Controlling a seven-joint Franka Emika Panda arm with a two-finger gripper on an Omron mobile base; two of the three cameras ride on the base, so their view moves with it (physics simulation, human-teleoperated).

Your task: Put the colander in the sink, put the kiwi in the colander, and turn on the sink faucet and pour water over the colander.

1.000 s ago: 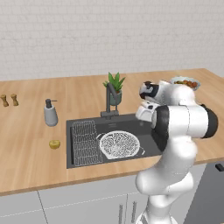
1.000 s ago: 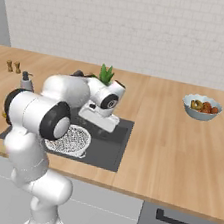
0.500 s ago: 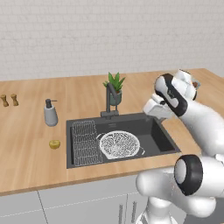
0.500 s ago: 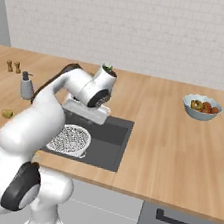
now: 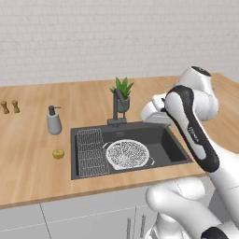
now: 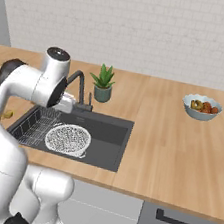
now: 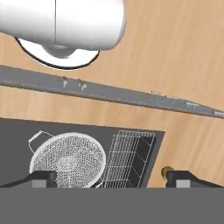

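The colander [image 5: 128,154] sits in the sink [image 5: 173,144], on the basin floor just right of the wire rack [image 5: 91,152], which fills the left part of the basin; from the right base view the colander [image 6: 68,139] lies toward the near side of the sink [image 6: 111,138], with the rack [image 6: 35,125] beside it; the hand view shows the same pair, colander [image 7: 68,160] and rack [image 7: 129,158], touching or nearly so at their rims. The kiwi [image 5: 58,153] lies on the wooden counter [image 5: 32,154] just left of the sink's edge, apart from the colander with the rack between them; in the hand view the kiwi [image 7: 166,172] shows just outside the sink corner, next to one fingertip. The gripper [image 7: 111,179] hangs above the sink with its fingers spread wide and nothing between them. The faucet [image 5: 116,108] stands at the back edge of the sink, its spout angled forward over the basin; a small potted plant [image 5: 123,94] stands right behind it. A soap bottle [image 5: 54,120] stands on the counter left of the sink, and two small brown shakers [image 5: 10,107] farther left; a bowl of fruit [image 6: 202,106] sits well apart on the right side of the counter; the arm's elbow [image 5: 189,122] reaches across the right end of the sink.
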